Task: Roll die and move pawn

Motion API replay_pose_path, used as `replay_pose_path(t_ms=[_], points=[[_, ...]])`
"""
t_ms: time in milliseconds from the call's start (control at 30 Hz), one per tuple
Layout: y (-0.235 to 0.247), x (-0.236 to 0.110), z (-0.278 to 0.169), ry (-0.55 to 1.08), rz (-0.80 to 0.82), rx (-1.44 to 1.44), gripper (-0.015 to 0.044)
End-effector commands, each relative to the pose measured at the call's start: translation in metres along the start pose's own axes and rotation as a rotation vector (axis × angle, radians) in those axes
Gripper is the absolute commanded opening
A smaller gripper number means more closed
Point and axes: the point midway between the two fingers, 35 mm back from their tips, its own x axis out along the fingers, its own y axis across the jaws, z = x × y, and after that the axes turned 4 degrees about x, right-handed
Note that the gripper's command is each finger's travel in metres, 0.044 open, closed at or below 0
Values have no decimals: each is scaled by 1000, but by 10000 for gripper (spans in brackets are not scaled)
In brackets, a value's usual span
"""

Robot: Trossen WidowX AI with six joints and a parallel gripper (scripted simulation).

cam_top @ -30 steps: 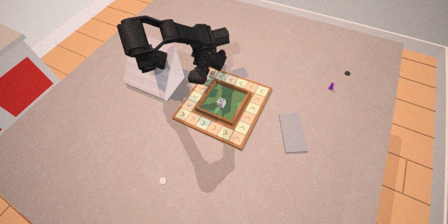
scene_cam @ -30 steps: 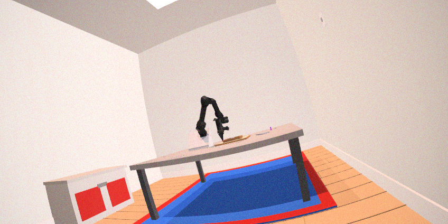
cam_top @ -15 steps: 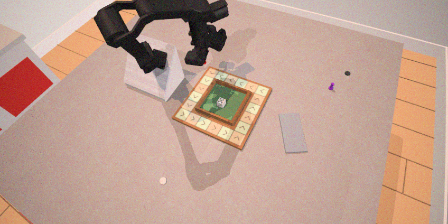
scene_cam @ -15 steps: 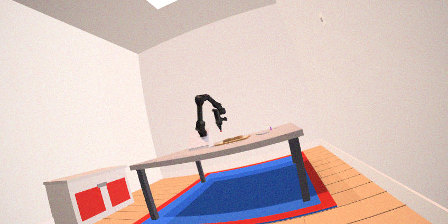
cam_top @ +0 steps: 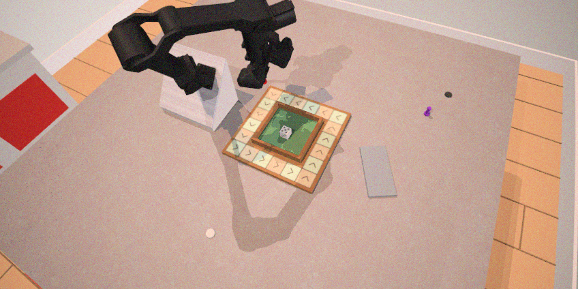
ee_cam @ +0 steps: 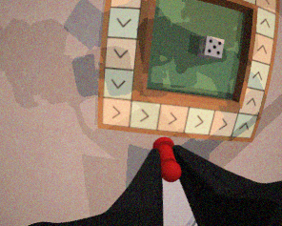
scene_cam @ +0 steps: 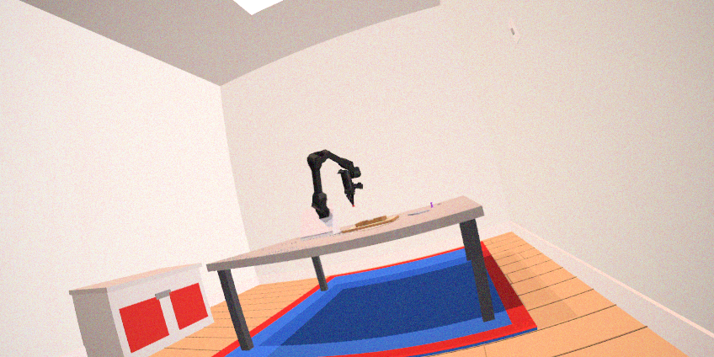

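Note:
A square board [cam_top: 315,176] [ee_cam: 109,109] [scene_cam: 372,223] with a ring of arrow squares surrounds a green dice tray [cam_top: 302,139] [ee_cam: 174,57]. A white die [cam_top: 285,131] [ee_cam: 213,47] rests in the tray with five pips on top. My gripper [cam_top: 262,81] [ee_cam: 165,152] [scene_cam: 353,203] is shut on the red pawn [ee_cam: 168,158] [cam_top: 264,82] [scene_cam: 353,205] and holds it up in the air, above the board's far-left corner beside the arm's base.
A purple pawn [cam_top: 427,111] [scene_cam: 430,203], a dark disc [cam_top: 448,94], a grey flat card [cam_top: 377,171] and a white disc [cam_top: 210,232] lie on the table. A pale block [cam_top: 184,104] bears the arm's base. A cabinet with red panels [scene_cam: 145,317] stands on the floor.

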Motion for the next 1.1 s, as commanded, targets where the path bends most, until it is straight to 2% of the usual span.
replay_pose_path(t_ms=[0, 533, 1067], points=[[-16, 5, 6, -7, 15, -5, 0], [-83, 28, 20, -28, 30, -6, 0], [-154, 56, 7, -12, -28, 9, 0]])
